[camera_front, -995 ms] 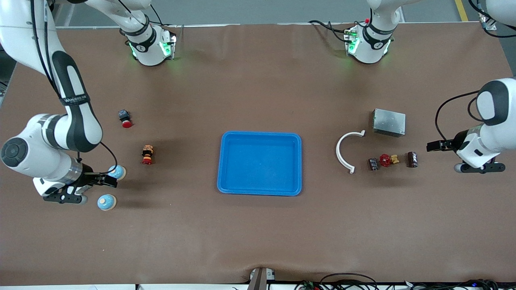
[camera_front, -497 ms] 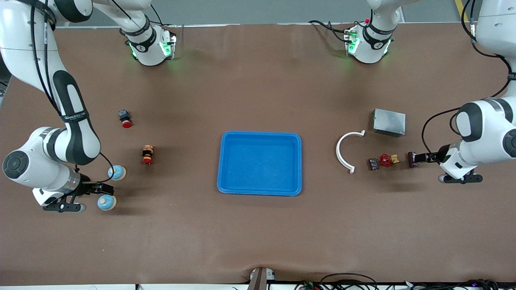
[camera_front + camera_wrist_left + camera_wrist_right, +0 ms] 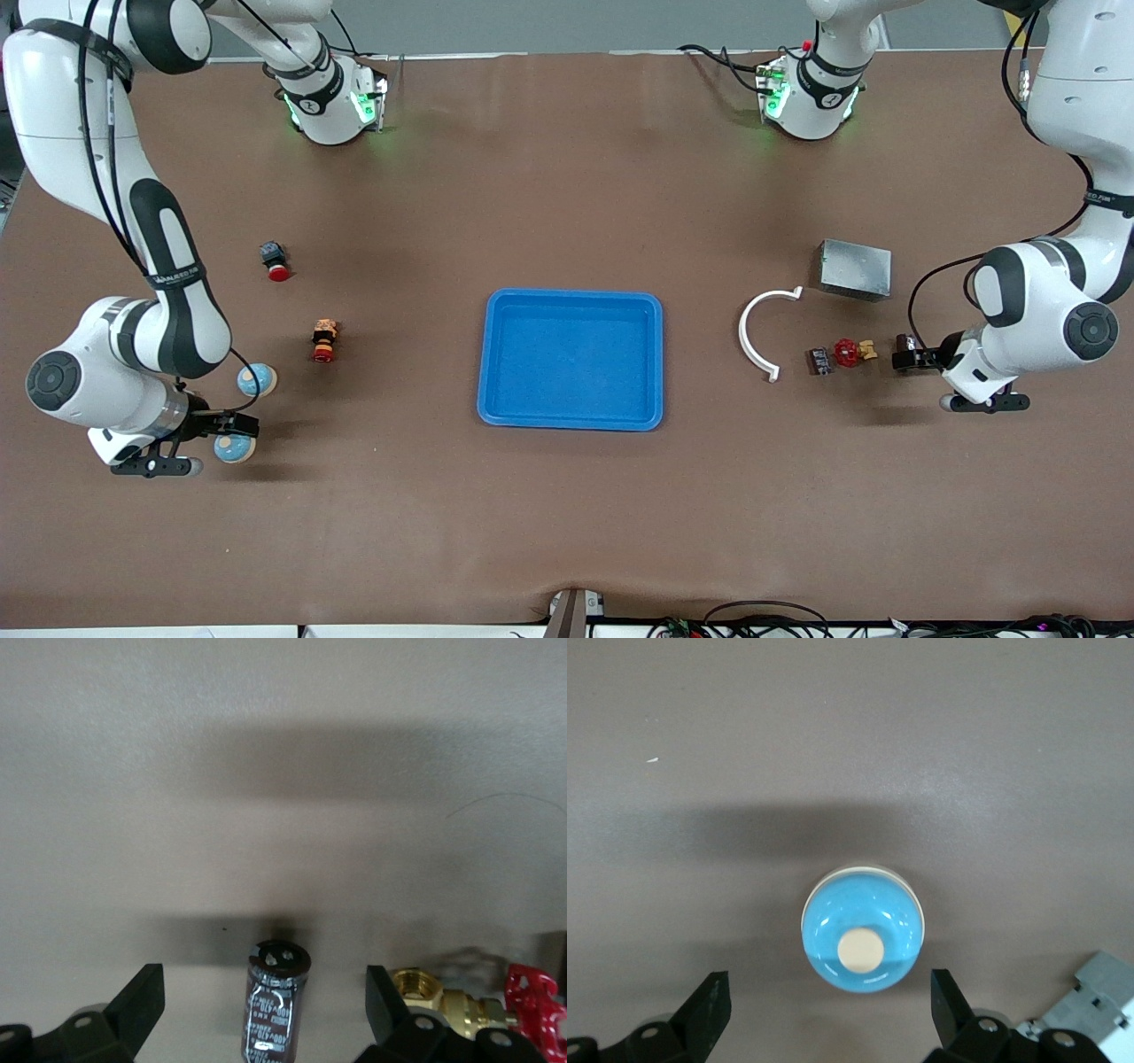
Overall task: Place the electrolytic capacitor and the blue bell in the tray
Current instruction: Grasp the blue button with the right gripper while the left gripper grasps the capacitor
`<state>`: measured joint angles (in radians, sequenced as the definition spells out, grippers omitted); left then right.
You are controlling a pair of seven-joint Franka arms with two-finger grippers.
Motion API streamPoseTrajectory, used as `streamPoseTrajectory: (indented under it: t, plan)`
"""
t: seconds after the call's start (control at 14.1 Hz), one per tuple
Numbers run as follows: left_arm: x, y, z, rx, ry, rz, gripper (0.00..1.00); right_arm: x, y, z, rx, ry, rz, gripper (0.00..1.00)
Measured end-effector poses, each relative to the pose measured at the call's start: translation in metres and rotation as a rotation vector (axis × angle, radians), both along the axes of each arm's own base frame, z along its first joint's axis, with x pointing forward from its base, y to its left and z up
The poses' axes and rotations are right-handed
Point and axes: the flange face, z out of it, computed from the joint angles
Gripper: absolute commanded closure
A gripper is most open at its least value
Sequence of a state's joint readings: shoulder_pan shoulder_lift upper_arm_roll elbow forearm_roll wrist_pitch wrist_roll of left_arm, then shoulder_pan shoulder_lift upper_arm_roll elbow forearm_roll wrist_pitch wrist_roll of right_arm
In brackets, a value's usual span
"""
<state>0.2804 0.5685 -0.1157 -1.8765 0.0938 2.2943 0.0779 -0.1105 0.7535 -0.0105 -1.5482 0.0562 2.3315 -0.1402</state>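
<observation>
**Two open grippers, each low over its own target**

Both of my grippers stand wide, holding nothing. At the right arm's end of the table my right gripper (image 3: 237,430) is down over a blue bell (image 3: 862,930); in my right wrist view the bell sits between my spread fingers (image 3: 709,1010), untouched. A second blue bell (image 3: 257,380) lies just beside it, farther from the front camera. Farther still are a small figure with a red base (image 3: 324,341) and a red-capped button (image 3: 275,260).

Mid-table is the blue tray (image 3: 496,354), with nothing in it.

Toward the left arm's end come a white curved clip (image 3: 756,337), a small dark capacitor (image 3: 819,361), a red-handled brass valve (image 3: 850,352) and a grey metal box (image 3: 855,269). My left gripper (image 3: 905,357) is low over the electrolytic capacitor (image 3: 276,1001), which lies on the table between my parted fingers (image 3: 385,1014), with the valve just beside it.
</observation>
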Motion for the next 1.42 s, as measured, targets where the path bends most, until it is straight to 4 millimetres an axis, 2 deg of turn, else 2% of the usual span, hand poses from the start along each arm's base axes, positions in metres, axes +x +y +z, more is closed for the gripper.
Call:
streamPoseTrajectory:
  t: [0.71, 0.78, 0.85, 0.92, 1.07, 1.14, 1.35, 1.42]
  plan:
    - [-0.018, -0.007, -0.021, 0.061, 0.059, -0.025, 0.00, 0.006, -0.001, -0.016, 0.000, 0.006, 0.022, 0.00]
    - [-0.020, -0.007, -0.022, 0.060, 0.062, -0.025, 0.07, 0.006, -0.001, -0.017, -0.001, 0.006, 0.032, 0.08]
    - [-0.020, -0.007, -0.023, 0.060, 0.063, -0.025, 0.33, 0.007, -0.002, -0.017, -0.001, 0.005, 0.039, 0.19]
    - [-0.020, -0.007, -0.023, 0.060, 0.063, -0.025, 0.46, 0.007, -0.002, -0.018, -0.002, 0.005, 0.045, 0.35]
    - [-0.020, -0.007, -0.023, 0.060, 0.061, -0.025, 0.60, 0.008, -0.004, -0.020, -0.003, 0.004, 0.049, 0.74]
    - [-0.020, -0.007, -0.022, 0.060, 0.060, -0.025, 0.70, 0.009, -0.004, -0.020, -0.003, 0.003, 0.051, 1.00]
    - [-0.018, -0.007, -0.019, 0.062, 0.054, -0.026, 0.98, 0.010, -0.002, -0.020, 0.009, 0.000, 0.044, 1.00]
    - [-0.017, -0.007, -0.018, 0.063, 0.049, -0.025, 1.00, 0.010, -0.002, -0.020, 0.016, -0.002, 0.038, 1.00]
